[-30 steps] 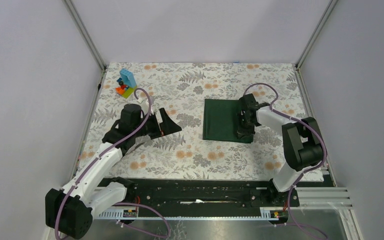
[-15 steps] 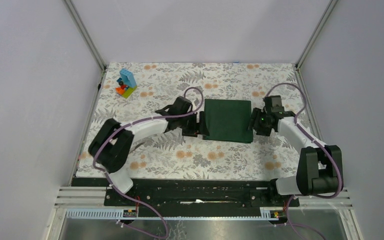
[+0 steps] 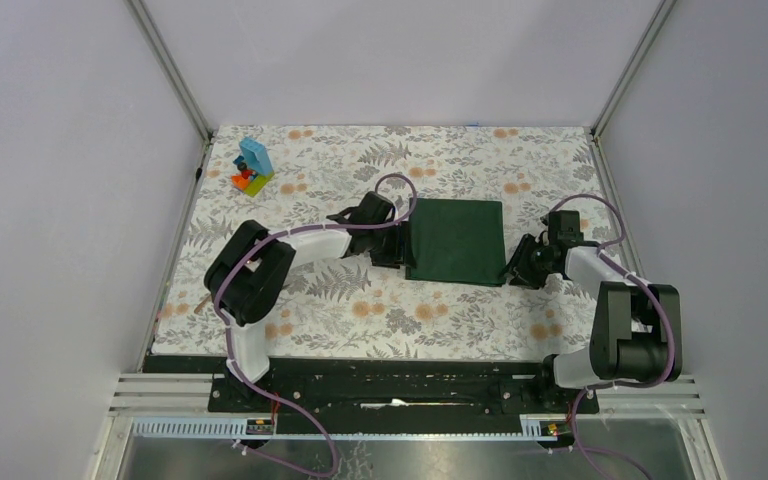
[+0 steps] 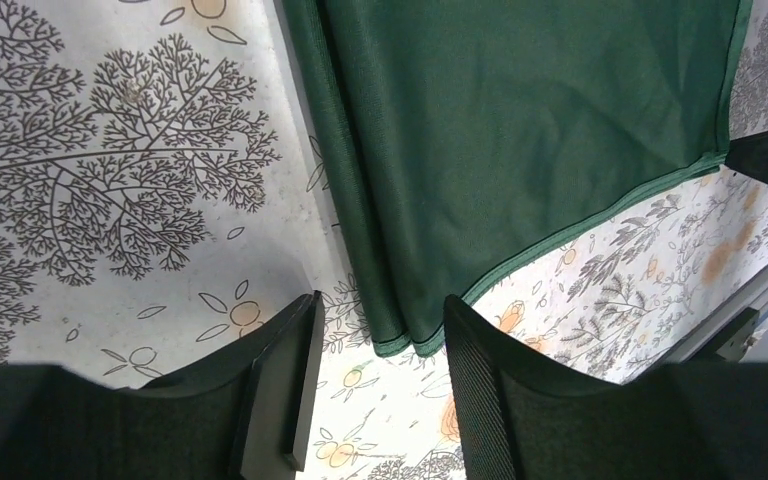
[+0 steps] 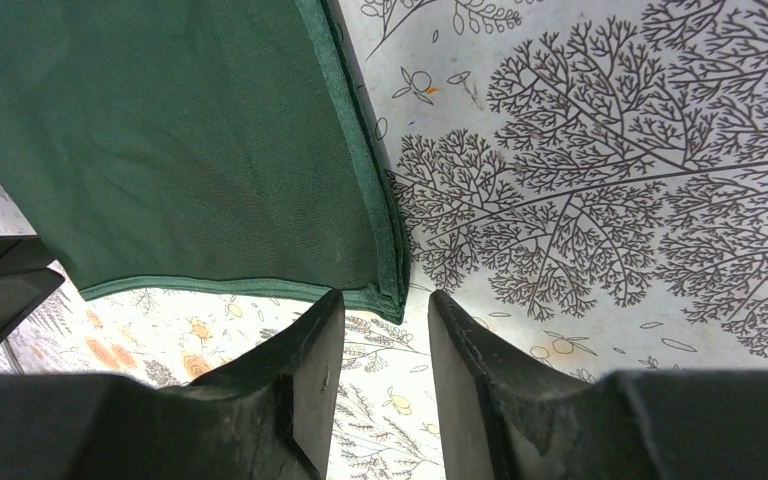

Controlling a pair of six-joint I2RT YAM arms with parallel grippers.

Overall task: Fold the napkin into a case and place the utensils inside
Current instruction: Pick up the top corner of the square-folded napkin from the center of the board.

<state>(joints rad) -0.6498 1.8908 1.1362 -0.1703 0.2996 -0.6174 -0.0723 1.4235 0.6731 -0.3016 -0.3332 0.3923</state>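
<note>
The dark green napkin (image 3: 457, 242) lies flat on the floral covering, folded into a roughly square stack of layers. My left gripper (image 3: 394, 254) is low at its left near corner. In the left wrist view the napkin (image 4: 520, 110) ends in a corner that reaches just between the tips of the open left gripper (image 4: 383, 305), unclamped. My right gripper (image 3: 516, 270) is at the right near corner. In the right wrist view the napkin (image 5: 160, 130) has its layered corner at the mouth of the open right gripper (image 5: 387, 298). Utensils and a case are out of view.
A colourful toy block stack (image 3: 252, 168) stands at the far left of the floral table covering (image 3: 360, 310). Metal frame posts rise at both far corners. A black rail (image 3: 390, 385) runs along the near edge between the arm bases.
My left arm swung in from the left side to the napkin's left near corner, its jaws narrowing. My right gripper left the napkin's right part, opened, and moved to the right near corner.
</note>
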